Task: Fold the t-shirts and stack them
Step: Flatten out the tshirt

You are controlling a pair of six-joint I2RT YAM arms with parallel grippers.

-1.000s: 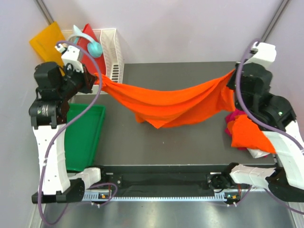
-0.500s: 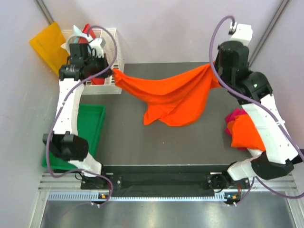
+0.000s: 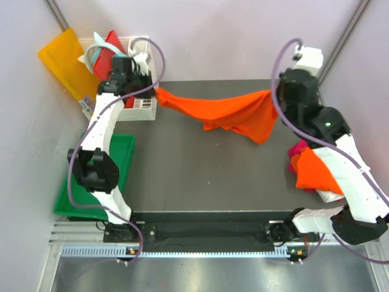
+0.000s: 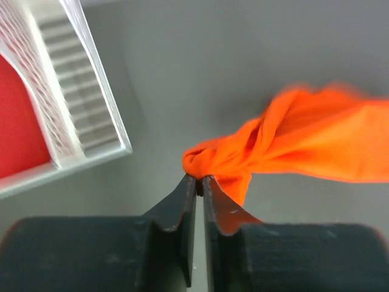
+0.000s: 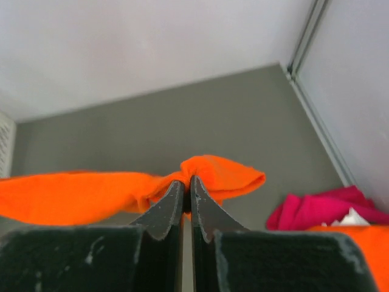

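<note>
An orange t-shirt (image 3: 231, 112) hangs stretched in the air over the far half of the dark table (image 3: 200, 176), held at both ends. My left gripper (image 3: 155, 92) is shut on its left end by the white basket; the pinched cloth shows in the left wrist view (image 4: 219, 159) at the gripper (image 4: 199, 177). My right gripper (image 3: 271, 92) is shut on its right end; the right wrist view shows the bunched cloth (image 5: 213, 171) at the gripper (image 5: 188, 178). Another orange t-shirt (image 3: 316, 170) and a magenta-pink t-shirt (image 3: 299, 148) lie piled at the table's right edge, partly under my right arm.
A white slatted basket (image 3: 143, 100) with a rigid red board (image 3: 106, 52) stands at the far left corner. A stiff yellow-orange sheet (image 3: 61, 61) leans on the left wall. A green tray (image 3: 118, 164) lies left of the table.
Both grippers have brought the ends of the orange shirt closer together and hold it less taut; its left end has come down. The left arm has reached further right and forward.
</note>
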